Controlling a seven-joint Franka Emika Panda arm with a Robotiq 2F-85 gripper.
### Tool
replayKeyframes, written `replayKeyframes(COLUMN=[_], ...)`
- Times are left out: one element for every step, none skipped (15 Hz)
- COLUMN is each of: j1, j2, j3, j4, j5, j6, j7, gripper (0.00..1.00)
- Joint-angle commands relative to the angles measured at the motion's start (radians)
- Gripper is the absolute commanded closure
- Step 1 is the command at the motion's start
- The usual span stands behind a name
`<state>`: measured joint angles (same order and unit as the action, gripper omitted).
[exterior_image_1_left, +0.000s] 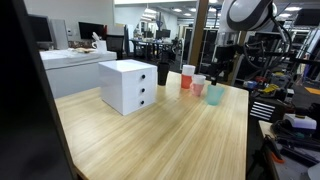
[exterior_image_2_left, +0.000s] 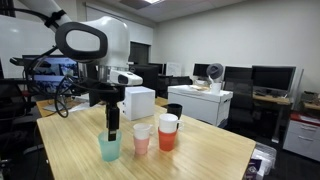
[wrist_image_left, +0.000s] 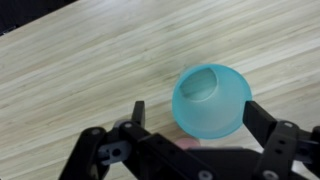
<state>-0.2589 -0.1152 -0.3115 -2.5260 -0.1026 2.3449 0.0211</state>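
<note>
My gripper (wrist_image_left: 200, 116) is open, its two black fingers wide on either side of a teal cup (wrist_image_left: 210, 100) without touching it. The cup stands upright and empty on the wooden table (wrist_image_left: 80, 60). In both exterior views the gripper (exterior_image_2_left: 112, 130) (exterior_image_1_left: 215, 78) hangs straight down, just above the teal cup (exterior_image_2_left: 109, 148) (exterior_image_1_left: 215, 95) near the table's edge. A pink cup (exterior_image_2_left: 141, 138) and an orange-red cup (exterior_image_2_left: 167, 132) stand in a row beside it.
A white drawer box (exterior_image_1_left: 128, 85) stands on the table, with a black cup (exterior_image_1_left: 163, 72) next to it. The pink cup (exterior_image_1_left: 199, 86) and red cup (exterior_image_1_left: 188, 76) are close to the gripper. Desks, monitors and chairs surround the table.
</note>
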Motion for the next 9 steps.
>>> replayKeyframes(j1=[-0.008,-0.009,-0.008,-0.007,-0.006,-0.006,-0.006,-0.006,-0.005], j2=[0.050,0.055,0.060,0.064,0.066,0.067,0.069,0.072,0.072], j3=[0.028,0.032,0.035,0.038,0.041,0.043,0.045,0.046,0.048], j4=[0.026,0.027,0.028,0.029,0.030,0.030,0.028,0.026,0.023], j5=[0.003,-0.001,-0.003,-0.006,-0.006,-0.007,-0.011,-0.012,-0.012], j6=[0.033,0.047,0.055,0.064,0.068,0.070,0.075,0.073,0.074], j7=[0.098,0.129,0.156,0.181,0.198,0.215,0.234,0.255,0.270], gripper=[0.00,0.00,0.00,0.00,0.00,0.00,0.00,0.00,0.00])
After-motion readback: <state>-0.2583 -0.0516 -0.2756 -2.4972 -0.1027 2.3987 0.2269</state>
